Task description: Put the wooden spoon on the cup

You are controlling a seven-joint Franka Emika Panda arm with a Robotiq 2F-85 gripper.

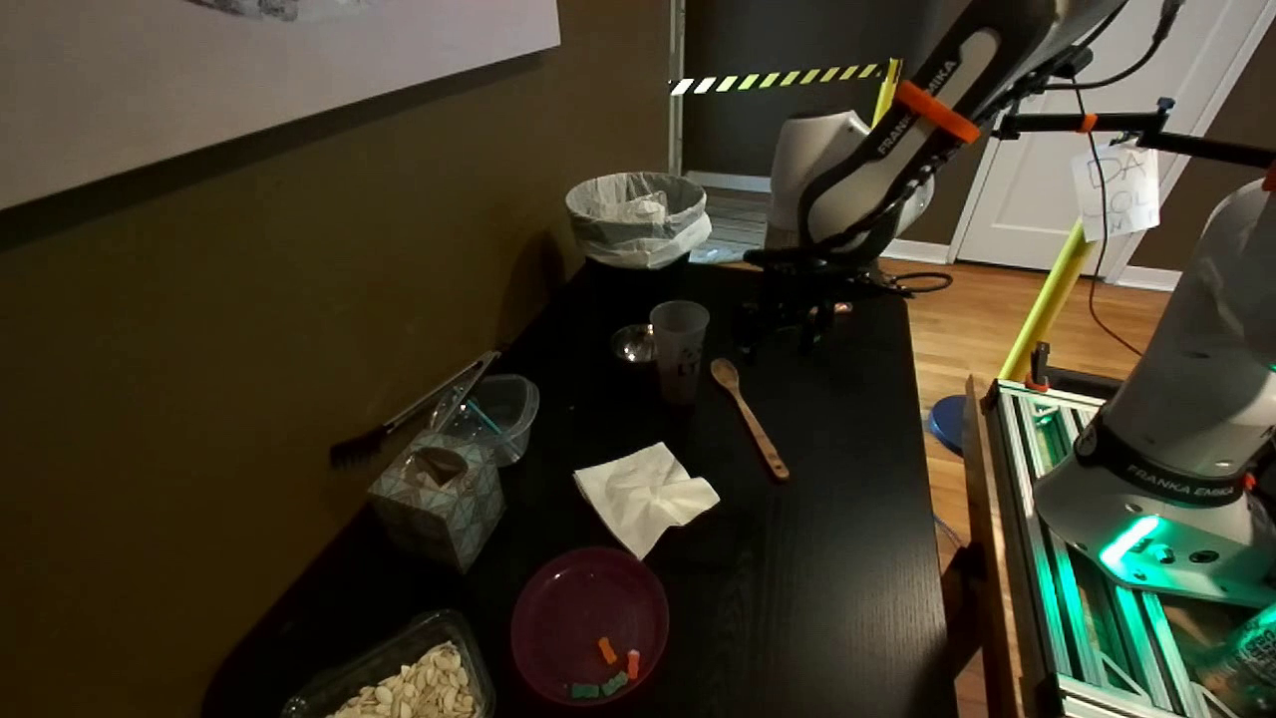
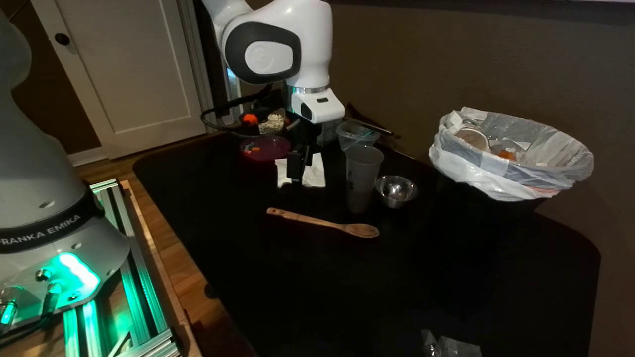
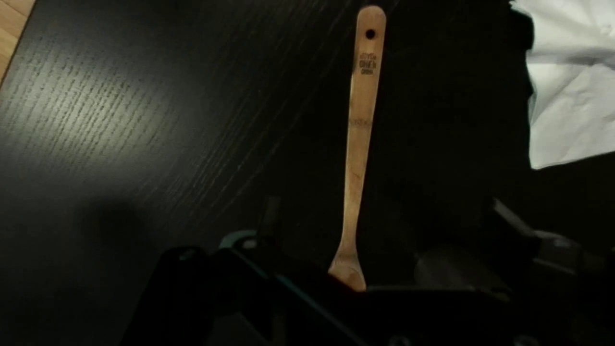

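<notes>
The wooden spoon (image 1: 753, 424) lies flat on the dark table; it also shows in an exterior view (image 2: 322, 223) and the wrist view (image 3: 358, 158). A frosted grey cup (image 1: 681, 344) stands upright beside the spoon's head, apart from it, also in an exterior view (image 2: 363, 178). A dim grey shape, seemingly the cup (image 3: 456, 269), shows between the fingers in the wrist view. A small shiny metal bowl (image 2: 396, 191) stands beside the cup. My gripper (image 3: 384, 209) is open and empty above the spoon, its fingers spread either side of it. The gripper body hides the spoon's head tip.
A white napkin (image 1: 646, 489), a dark red plate (image 1: 558, 608) with candies, a tissue box (image 1: 434, 499) and a clear tub (image 1: 513, 424) are on the table. A lined bin (image 2: 536, 173) stands by the wall. The table edge (image 1: 922, 429) runs along the robot's base side.
</notes>
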